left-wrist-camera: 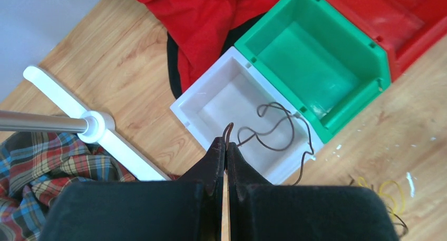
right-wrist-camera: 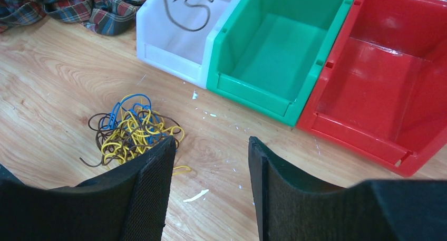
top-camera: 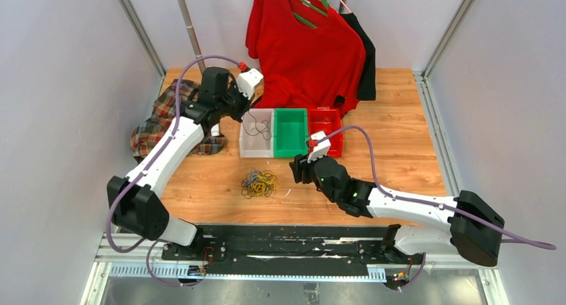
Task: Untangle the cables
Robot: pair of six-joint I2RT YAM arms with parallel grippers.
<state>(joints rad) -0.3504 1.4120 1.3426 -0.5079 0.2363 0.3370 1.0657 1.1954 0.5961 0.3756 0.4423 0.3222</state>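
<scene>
Cables [top-camera: 259, 183] lay tangled on the bench [top-camera: 400, 118]! Left tool [left-wrist-camera: 225, 145] pinched a dark cable [left-wrist-camera: 292, 133] trailing into the white bin [left-wrist-camera: 211, 101]; right tool [right-wrist-camera: 211, 156] gaped half open.

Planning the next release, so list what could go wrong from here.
1. The shut left end effector pinches the dark cable over the white bin, but the cable's tail appears to drape over the bin's wall. On release it may slip out.
2. The tangle is a knot of yellow, blue and brown strands. The open right end effector beside it may close on several strands and lift the whole clump.
</scene>
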